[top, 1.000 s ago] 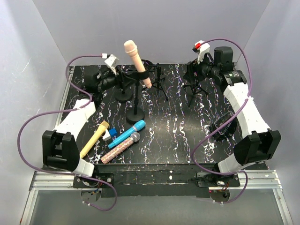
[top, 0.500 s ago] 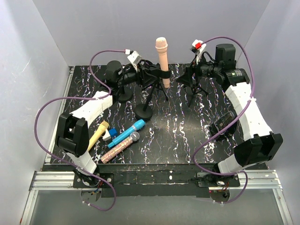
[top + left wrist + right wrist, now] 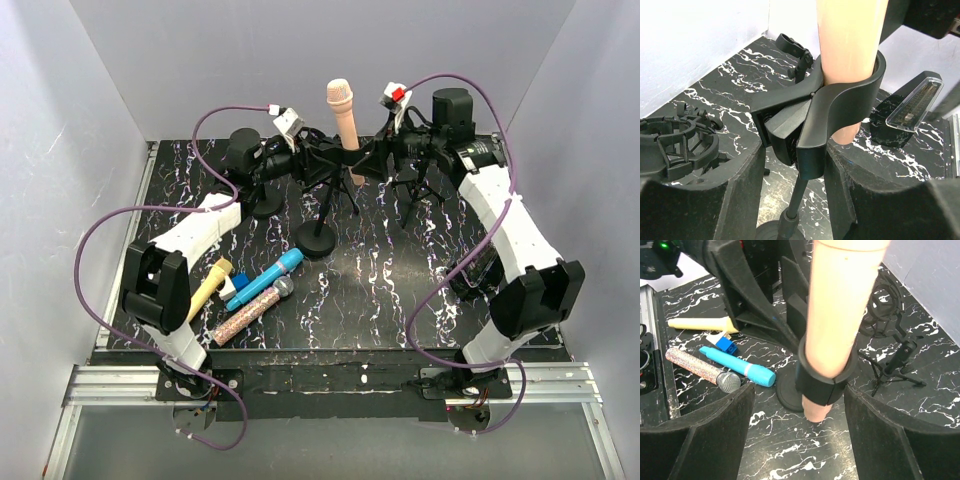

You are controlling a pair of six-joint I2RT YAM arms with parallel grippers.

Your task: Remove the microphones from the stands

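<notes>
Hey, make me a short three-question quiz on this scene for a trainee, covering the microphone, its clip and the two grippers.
1. What is the left gripper clamped on?
2. True or false: the peach microphone is already out of the clip.
3. The right gripper is: A) shut on the microphone, B) open with a finger on each side of it, C) nowhere near it.
Key: 1 the clip; 2 false; 3 B.

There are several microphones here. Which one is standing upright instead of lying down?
The peach-coloured microphone, upright in the black clip of the stand. The yellow microphone, blue microphone and glittery microphone lie flat on the table.
</notes>
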